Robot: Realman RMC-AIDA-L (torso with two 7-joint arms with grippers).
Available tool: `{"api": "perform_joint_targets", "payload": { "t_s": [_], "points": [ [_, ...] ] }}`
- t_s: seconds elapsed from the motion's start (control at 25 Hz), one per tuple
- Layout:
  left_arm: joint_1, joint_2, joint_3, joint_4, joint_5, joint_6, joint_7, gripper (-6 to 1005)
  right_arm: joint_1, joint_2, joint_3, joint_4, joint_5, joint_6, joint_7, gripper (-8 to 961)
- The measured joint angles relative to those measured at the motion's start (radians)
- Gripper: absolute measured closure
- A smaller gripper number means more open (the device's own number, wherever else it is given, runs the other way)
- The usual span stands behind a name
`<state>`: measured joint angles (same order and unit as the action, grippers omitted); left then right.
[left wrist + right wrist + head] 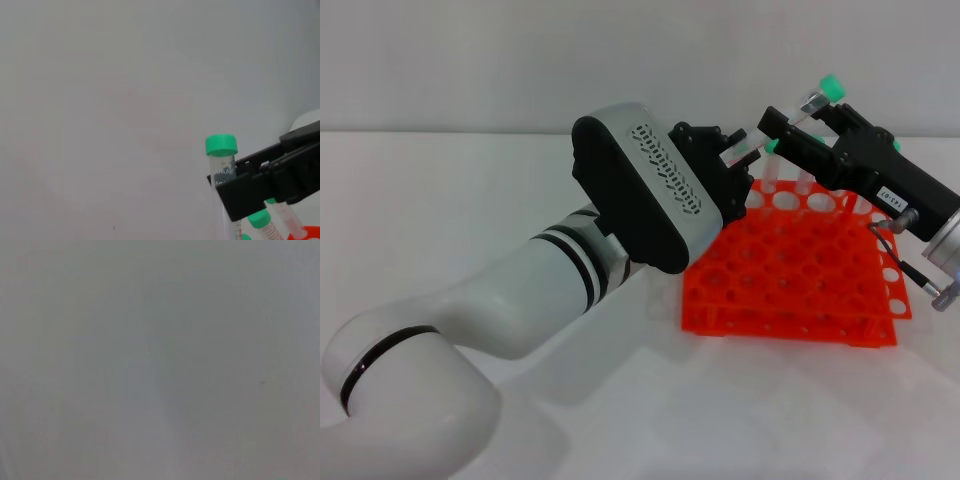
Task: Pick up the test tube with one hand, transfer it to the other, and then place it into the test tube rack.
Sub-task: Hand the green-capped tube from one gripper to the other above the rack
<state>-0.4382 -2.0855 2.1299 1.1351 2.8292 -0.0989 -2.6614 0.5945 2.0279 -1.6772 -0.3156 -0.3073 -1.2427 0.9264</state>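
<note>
My left gripper (735, 152), on the thick white arm, is shut on the test tube (744, 147), a clear tube held above the rack's back left corner. Its mint-green cap (772, 147) points towards my right gripper (788, 130), the black one with a white label, which comes in from the right and meets the tube just behind the cap. In the left wrist view the tube (221, 150) stands with its cap up and the right gripper (245, 195) crosses in front of it. The orange-red test tube rack (790, 290) lies below both grippers.
Other green-capped tubes stand in the rack's back row (832, 88), also in the left wrist view (258, 218). The rack's corner (312, 232) shows there too. The white table spreads around the rack. The right wrist view shows only a plain grey surface.
</note>
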Motion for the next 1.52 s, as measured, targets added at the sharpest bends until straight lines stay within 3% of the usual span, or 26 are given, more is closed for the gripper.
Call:
{"api": "perform_joint_targets", "payload": {
  "t_s": [0.2,0.64,1.08,1.28,1.52],
  "points": [
    [-0.004,0.001,0.011,-0.002,0.001,-0.001,0.0,820,-0.006,0.0,-0.001,-0.003,0.01,0.0,0.001,107],
    [-0.007,0.001,0.015,-0.011,0.0,-0.001,0.002,820,0.001,0.0,-0.015,0.003,0.018,0.005,0.002,301],
    [-0.005,0.001,0.017,-0.014,0.002,-0.018,0.003,821,-0.007,0.0,-0.015,0.003,0.015,-0.004,-0.028,741],
    [-0.006,0.0,0.019,-0.028,0.002,-0.033,0.008,821,-0.009,0.0,-0.017,0.002,0.014,-0.024,-0.038,762],
    [0.011,-0.001,0.034,-0.073,-0.001,-0.137,0.012,821,-0.021,0.0,-0.017,-0.005,0.018,-0.038,-0.042,762]
  ]
}}
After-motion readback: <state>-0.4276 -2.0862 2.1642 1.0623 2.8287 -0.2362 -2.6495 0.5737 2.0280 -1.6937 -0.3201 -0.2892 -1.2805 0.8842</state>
